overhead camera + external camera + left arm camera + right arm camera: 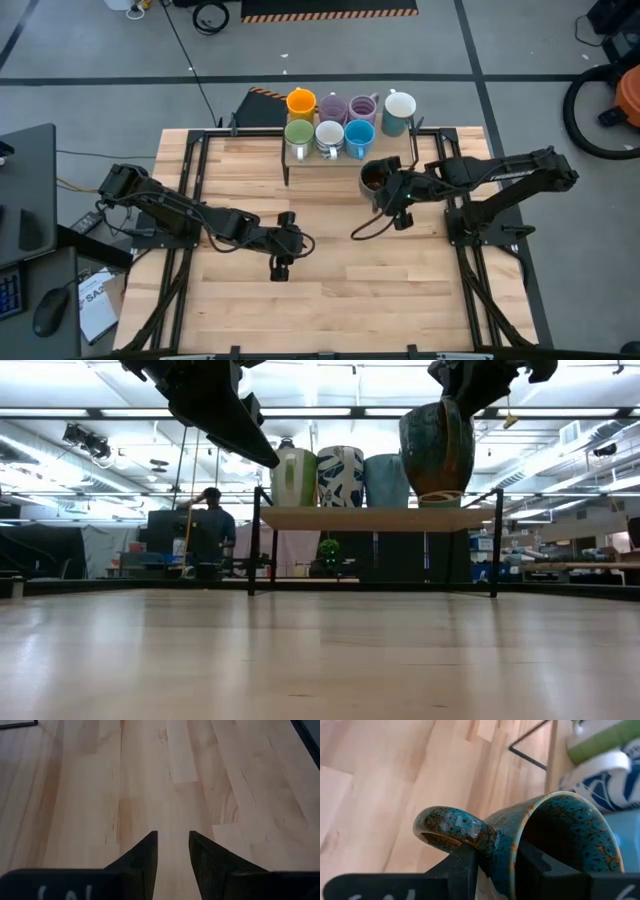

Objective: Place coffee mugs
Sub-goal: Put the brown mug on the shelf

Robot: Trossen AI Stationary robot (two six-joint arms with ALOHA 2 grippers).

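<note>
The pale butcher-block wooden table (pixel 330 270) lies bare under my left arm. At its far edge a low wooden shelf on a black wire frame (pixel 375 518) carries seven small ceramic mugs (pixel 340 120): orange, two pale purple and white behind, green, patterned white and blue in front. My right gripper (pixel 495 865) pinches the wall of the dark teal-and-brown glazed mug (pixel 375 180) beside its handle (lifted clear, just right of the shelf's front row). My left gripper (pixel 173 851) hovers mid-table, fingers slightly spread, holding nothing.
</note>
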